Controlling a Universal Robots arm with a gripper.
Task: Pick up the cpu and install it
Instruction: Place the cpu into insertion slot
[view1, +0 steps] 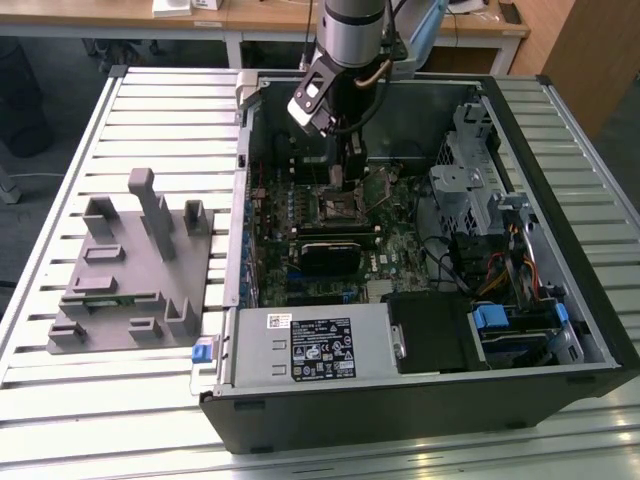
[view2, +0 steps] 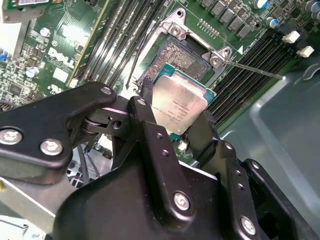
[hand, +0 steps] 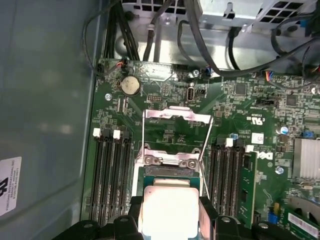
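1 open computer case (view1: 420, 415), gripper (view1: 345, 178) hanging inside it. 1 grey fixture block (view1: 130, 270) sitting outside the case, well away from the gripper. 1 motherboard (hand: 250, 107) lying beneath the gripper. 1 socket (view2: 176, 56), frame open, sitting just under the gripper. 2 fingers (view2: 145, 112) pinching 1 cpu (view2: 181, 102) by opposite edges, holding it just above the socket. Print showing on the cpu lid, too small to read.

Cpu (view2: 179, 102) in the pincer (view2: 176, 119), over the socket (view2: 175, 56), inside the computer case (view1: 400, 412).
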